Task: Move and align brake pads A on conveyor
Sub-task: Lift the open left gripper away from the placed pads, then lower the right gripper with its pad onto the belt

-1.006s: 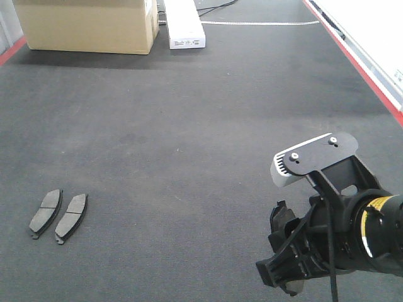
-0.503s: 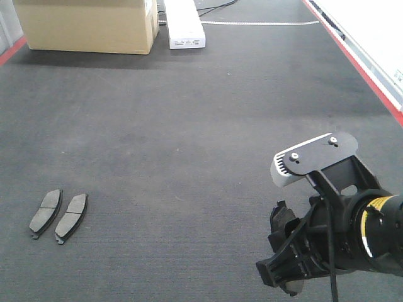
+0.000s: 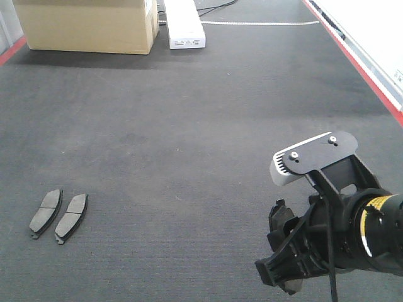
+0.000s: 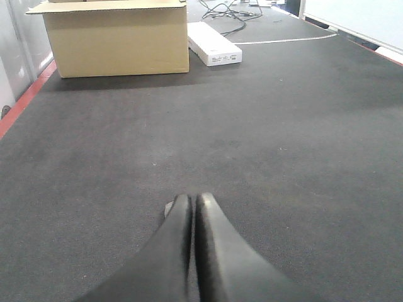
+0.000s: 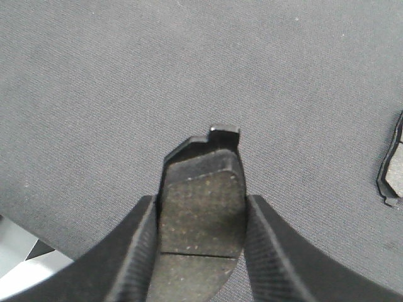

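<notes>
We pinch one brake pad (image 5: pixel 200 214) in our right gripper (image 5: pixel 200 251) above the conveyor (image 5: pixel 94 94); our left gripper (image 4: pixel 192 217) sits pressed together, another pad (image 5: pixel 395 167) to the right.

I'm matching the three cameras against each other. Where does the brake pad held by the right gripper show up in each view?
Exterior front view: lower right, mostly hidden inside the right gripper; the held brake pad barely shows.
Right wrist view: bottom centre, clamped between the fingers.
Left wrist view: not in it.
Shared landmark: the conveyor appears in all three.
</notes>
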You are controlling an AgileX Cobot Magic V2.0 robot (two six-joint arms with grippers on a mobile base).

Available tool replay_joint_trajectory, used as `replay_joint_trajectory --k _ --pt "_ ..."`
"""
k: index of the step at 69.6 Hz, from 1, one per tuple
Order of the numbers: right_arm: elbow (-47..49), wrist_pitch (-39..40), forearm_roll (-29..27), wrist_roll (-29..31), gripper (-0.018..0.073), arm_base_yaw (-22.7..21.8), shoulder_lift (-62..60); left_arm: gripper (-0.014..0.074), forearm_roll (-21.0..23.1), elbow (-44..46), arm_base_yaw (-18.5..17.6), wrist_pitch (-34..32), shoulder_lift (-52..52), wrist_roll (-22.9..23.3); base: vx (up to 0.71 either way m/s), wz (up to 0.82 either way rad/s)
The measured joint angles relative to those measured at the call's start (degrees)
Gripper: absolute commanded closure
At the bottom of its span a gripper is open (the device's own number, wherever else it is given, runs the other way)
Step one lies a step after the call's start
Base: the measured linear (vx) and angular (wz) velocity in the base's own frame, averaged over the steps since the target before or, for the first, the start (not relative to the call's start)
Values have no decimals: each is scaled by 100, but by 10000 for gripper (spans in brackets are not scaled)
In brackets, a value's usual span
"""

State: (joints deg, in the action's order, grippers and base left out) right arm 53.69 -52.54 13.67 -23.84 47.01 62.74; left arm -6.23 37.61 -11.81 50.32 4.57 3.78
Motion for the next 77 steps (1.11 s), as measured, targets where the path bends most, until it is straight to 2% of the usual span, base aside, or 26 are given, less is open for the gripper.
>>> replay_joint_trajectory --k 13,23,35,52,62,77 --pt "0 13 -28 83 570 -95 21 603 0 0 0 0 0 0 0 0" --pt "0 20 -158 453 570 -676 252 603 0 0 0 0 0 0 0 0" --pt "0 20 -591 1071 570 -1468 665 603 0 0 0 4 0 0 0 0" --pt "0 38 -1067 1469 570 -2321 1267 603 0 0 0 4 0 0 0 0" --pt "198 -70 -1220 1620 570 -2599 1756 603 0 0 0 4 0 0 0 0" --pt "978 -425 -1326 1777 570 -2856 2694 603 0 0 0 4 0 0 0 0"
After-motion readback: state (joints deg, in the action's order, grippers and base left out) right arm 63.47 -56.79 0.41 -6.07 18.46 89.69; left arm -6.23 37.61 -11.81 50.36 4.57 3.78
